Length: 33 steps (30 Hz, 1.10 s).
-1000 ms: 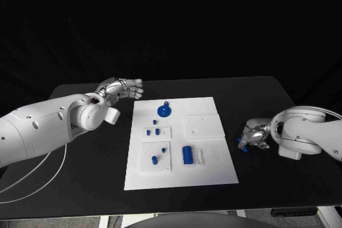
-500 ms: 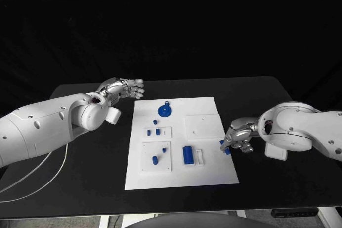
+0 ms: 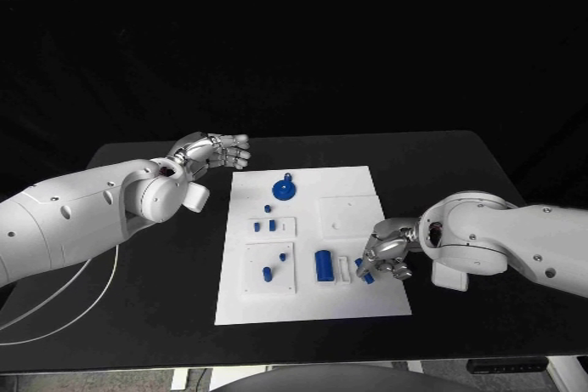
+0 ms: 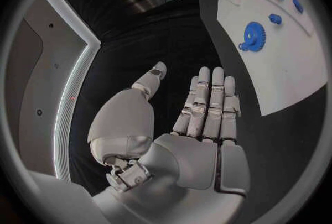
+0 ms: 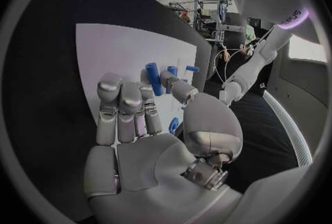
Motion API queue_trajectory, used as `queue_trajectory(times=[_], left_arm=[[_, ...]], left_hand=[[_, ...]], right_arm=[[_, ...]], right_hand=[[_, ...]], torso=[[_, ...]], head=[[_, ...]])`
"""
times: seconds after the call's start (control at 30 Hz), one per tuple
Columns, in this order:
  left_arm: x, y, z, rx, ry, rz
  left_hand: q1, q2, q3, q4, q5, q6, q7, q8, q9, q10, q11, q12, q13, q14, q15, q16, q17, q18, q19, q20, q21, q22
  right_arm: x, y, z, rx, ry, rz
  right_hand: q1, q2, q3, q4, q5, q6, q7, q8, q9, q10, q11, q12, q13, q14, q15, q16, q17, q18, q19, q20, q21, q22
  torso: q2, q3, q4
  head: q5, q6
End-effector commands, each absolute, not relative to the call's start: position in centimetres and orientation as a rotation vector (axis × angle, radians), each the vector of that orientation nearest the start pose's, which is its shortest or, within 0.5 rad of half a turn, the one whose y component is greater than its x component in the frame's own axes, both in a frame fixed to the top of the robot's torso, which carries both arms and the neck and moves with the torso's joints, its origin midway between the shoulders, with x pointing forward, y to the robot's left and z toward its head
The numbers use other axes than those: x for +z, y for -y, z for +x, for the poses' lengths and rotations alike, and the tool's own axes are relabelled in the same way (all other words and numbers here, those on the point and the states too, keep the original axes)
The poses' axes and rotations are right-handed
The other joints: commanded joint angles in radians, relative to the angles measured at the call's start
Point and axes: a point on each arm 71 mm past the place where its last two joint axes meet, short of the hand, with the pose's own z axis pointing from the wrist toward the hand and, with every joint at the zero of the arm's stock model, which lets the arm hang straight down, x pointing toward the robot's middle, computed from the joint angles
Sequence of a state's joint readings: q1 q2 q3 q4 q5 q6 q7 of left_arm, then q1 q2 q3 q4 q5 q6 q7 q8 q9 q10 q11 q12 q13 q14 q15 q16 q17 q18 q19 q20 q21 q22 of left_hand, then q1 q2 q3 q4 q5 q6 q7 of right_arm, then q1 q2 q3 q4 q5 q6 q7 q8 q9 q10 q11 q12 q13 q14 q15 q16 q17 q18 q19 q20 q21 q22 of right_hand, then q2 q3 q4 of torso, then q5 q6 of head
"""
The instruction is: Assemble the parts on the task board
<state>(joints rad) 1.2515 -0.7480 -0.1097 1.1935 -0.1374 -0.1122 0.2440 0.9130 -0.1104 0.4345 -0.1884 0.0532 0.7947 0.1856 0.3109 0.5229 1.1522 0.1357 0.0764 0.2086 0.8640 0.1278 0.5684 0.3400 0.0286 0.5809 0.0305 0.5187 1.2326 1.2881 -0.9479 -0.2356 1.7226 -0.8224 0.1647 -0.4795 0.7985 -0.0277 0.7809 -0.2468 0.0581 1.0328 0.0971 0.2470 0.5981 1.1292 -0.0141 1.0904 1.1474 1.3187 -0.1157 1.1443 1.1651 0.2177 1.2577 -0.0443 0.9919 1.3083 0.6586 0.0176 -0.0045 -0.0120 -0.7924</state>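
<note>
Over the task board (image 3: 355,303), right hand (image 3: 385,258) fingers pinch a small blue part (image 3: 366,278); left hand (image 3: 215,150) fingers spread, empty.

White rectangular task board (image 3: 368,303) at centre of black table (image 3: 466,167). On board, far end: blue gear-shaped part (image 3: 283,190), small blue peg (image 3: 266,210) just nearer. Mid-left: pair of small blue blocks (image 3: 263,226) side by side. Near-left: two small blue pins (image 3: 274,266). Right of those: blue cylinder (image 3: 324,265) on its side. Silver left hand (image 3: 213,151) above table, left of board's far corner, apart from it. Silver right hand (image 3: 387,254) over board's right edge, just right of cylinder, small blue part (image 5: 174,124) at its fingers.
</note>
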Motion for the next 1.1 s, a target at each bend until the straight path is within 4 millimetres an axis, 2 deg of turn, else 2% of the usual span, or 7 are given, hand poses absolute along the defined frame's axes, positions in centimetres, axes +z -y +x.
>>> queue_trajectory(times=[0.03,0.3,0.5,0.9,1.1], left_arm=[[-20.1,-25.1,54.1,-1.370,-1.632,-1.004],[-20.1,-25.2,54.1,-1.368,-1.633,-1.006],[-20.1,-25.2,54.1,-1.369,-1.634,-1.006],[-20.1,-25.4,54.0,-1.364,-1.637,-1.009],[-20.1,-25.5,54.0,-1.361,-1.636,-1.010]], left_hand=[[-0.004,0.003,0.001,0.007,0.003,-0.006,-0.003,0.004,-0.002,-0.002,-0.004,-0.001,-0.002,0.006,0.002,-0.007,0.002,0.005,0.003,0.000,-0.006,0.002],[-0.005,0.003,0.000,0.008,0.003,-0.006,-0.003,0.004,-0.002,-0.002,-0.004,-0.001,-0.002,0.006,0.002,-0.007,0.003,0.005,0.003,0.000,-0.006,0.002],[-0.006,0.004,0.000,0.008,0.003,-0.006,-0.003,0.004,-0.002,-0.002,-0.004,-0.001,-0.002,0.006,0.002,-0.008,0.004,0.005,0.003,0.000,-0.006,0.003],[-0.007,0.003,-0.001,0.009,0.002,-0.006,-0.003,0.004,-0.002,-0.002,-0.004,-0.001,-0.002,0.006,0.002,-0.009,0.005,0.005,0.003,0.000,-0.007,0.003],[-0.007,0.003,-0.001,0.009,0.002,-0.006,-0.003,0.004,-0.002,-0.001,-0.005,0.000,-0.002,0.006,0.002,-0.010,0.005,0.005,0.003,-0.001,-0.007,0.003]], right_arm=[[-24.6,20.4,41.0,0.606,-2.547,0.229],[-25.0,20.1,41.5,0.565,-2.519,0.212],[-25.2,19.0,41.5,0.565,-2.510,0.182],[-25.4,18.8,41.7,0.523,-2.514,0.142],[-25.5,18.8,41.6,0.500,-2.526,0.119]], right_hand=[[-0.010,-0.001,-0.007,0.002,-0.006,0.008,0.001,0.000,-0.002,0.005,0.001,-0.002,0.001,0.005,0.000,-0.006,-0.001,0.044,0.001,0.001,0.006,0.011],[-0.020,-0.005,-0.017,0.005,-0.006,0.007,0.000,0.000,-0.002,0.004,0.001,-0.002,0.002,0.005,-0.001,-0.006,-0.001,0.044,0.003,0.000,0.006,0.010],[-0.043,-0.019,-0.037,0.015,-0.008,0.007,0.000,0.000,-0.003,0.003,0.000,-0.002,0.003,0.005,-0.002,-0.006,-0.001,0.044,0.004,-0.003,0.005,0.009],[-0.070,-0.036,-0.063,0.030,-0.009,0.006,-0.001,0.000,-0.003,0.002,-0.001,-0.003,0.005,0.005,-0.003,-0.006,0.000,0.044,0.004,-0.007,0.003,0.007],[-0.081,-0.044,-0.070,0.039,-0.009,0.005,-0.002,0.000,-0.002,0.001,-0.001,-0.003,0.005,0.004,-0.004,-0.006,0.000,0.044,0.003,-0.008,0.003,0.007]], torso=[[0.000,0.0018,-0.0005],[0.000,0.0006,0.0004],[0.000,0.0005,-0.0003],[0.000,-0.0007,0.0004],[0.000,0.0003,0.0002]], head=[[0.003,0.000],[0.003,-0.001],[0.006,-0.002],[0.011,-0.003],[0.012,-0.006]])
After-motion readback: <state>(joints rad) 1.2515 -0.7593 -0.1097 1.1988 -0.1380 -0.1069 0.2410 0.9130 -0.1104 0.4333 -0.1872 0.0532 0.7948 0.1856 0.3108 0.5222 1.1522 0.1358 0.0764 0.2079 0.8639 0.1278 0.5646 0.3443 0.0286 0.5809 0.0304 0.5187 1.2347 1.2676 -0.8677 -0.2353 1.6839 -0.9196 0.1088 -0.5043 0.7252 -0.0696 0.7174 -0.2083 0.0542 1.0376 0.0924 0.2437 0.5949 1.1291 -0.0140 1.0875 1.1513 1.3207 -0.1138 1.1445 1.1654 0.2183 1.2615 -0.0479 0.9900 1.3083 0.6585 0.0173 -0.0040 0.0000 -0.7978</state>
